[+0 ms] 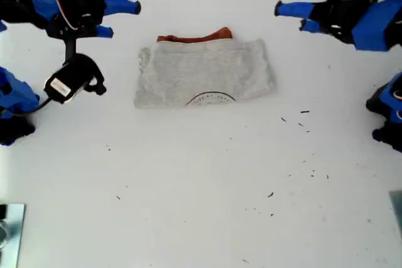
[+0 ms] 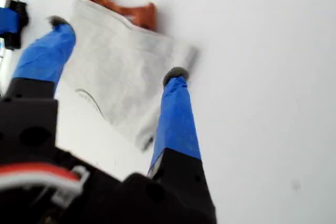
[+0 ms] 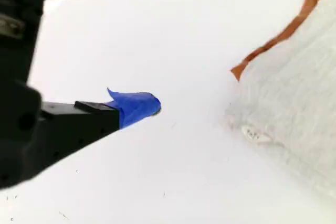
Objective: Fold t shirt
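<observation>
The t shirt (image 1: 204, 72) is seen folded flat on the white desk (image 1: 201, 205), in the middle w/ the orange collar at the far edge. My first gripper (image 1: 287, 18) & my second gripper (image 1: 123, 19) are held wide open, nothing gripped. Fingers (image 2: 176, 114) are kept off the shirt, one gripper on each side.

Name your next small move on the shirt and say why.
Probably hold both arms clear. The t shirt already lies as a compact folded rectangle, sleeves tucked in, and my first gripper and my second gripper are open, off the cloth.
</observation>
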